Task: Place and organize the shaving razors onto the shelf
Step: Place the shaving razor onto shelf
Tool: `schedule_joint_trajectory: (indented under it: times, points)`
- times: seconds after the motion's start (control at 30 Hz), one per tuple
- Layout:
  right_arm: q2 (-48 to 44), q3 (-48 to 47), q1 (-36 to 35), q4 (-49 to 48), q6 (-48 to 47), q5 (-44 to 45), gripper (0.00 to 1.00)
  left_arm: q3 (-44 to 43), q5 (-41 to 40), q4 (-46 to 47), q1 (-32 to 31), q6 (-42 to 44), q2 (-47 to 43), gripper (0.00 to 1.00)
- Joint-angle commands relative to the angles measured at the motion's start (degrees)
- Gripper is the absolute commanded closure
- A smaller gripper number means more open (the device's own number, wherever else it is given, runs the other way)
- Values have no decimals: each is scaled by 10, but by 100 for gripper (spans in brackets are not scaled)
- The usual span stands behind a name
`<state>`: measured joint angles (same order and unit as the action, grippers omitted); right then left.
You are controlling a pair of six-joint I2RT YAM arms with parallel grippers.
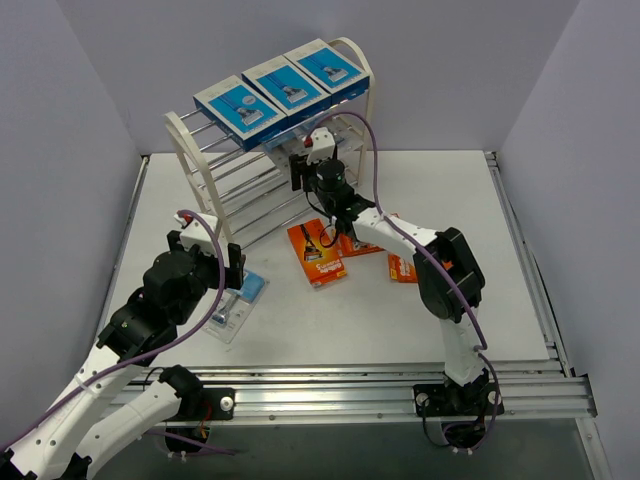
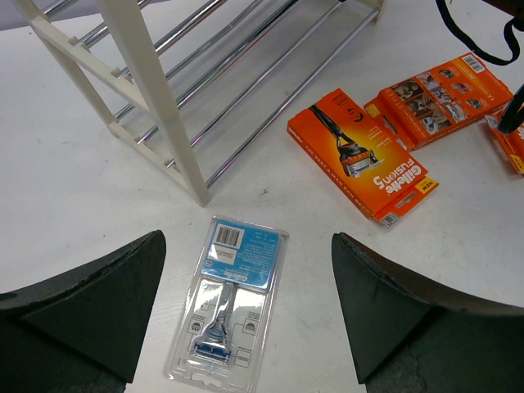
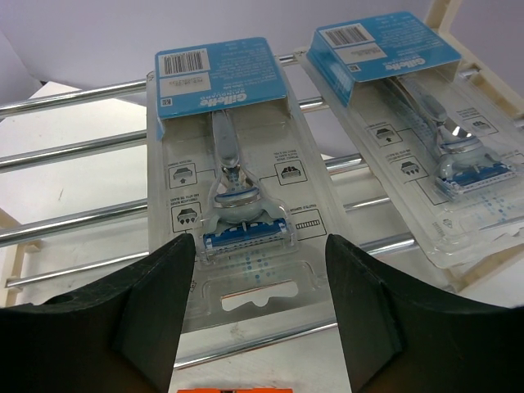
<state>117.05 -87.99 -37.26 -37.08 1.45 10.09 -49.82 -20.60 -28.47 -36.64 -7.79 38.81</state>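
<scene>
Three blue razor boxes (image 1: 287,85) lie in a row on the top tier of the white shelf (image 1: 186,150). Two clear blister packs rest on a lower tier's rods, one (image 3: 221,147) straight ahead and one (image 3: 417,106) to its right. My right gripper (image 3: 260,241) is open over the near end of the first pack, and its fingertips cover the pack's side edges. Whether they touch it I cannot tell. A third blister pack (image 2: 232,295) lies flat on the table. My left gripper (image 2: 248,241) hangs wide open above it, with nothing held.
Three orange razor packs lie on the table right of the shelf's foot: one (image 2: 360,151) nearest, one (image 2: 438,98) behind it, one (image 2: 512,139) at the edge. The shelf's white end post (image 2: 155,98) stands just ahead of the left gripper. The right arm (image 1: 445,270) arches over the orange packs.
</scene>
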Motion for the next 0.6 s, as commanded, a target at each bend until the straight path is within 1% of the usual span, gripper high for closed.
schedule_joint_trajectory:
  times: [0.0,0.57]
  points:
    - [-6,-5,14,26,7,17,40,-8,6,6,3,6,0,9]
    - [-3,-1,32,25,4,5,37,-9,7,7,3,7,4,9]
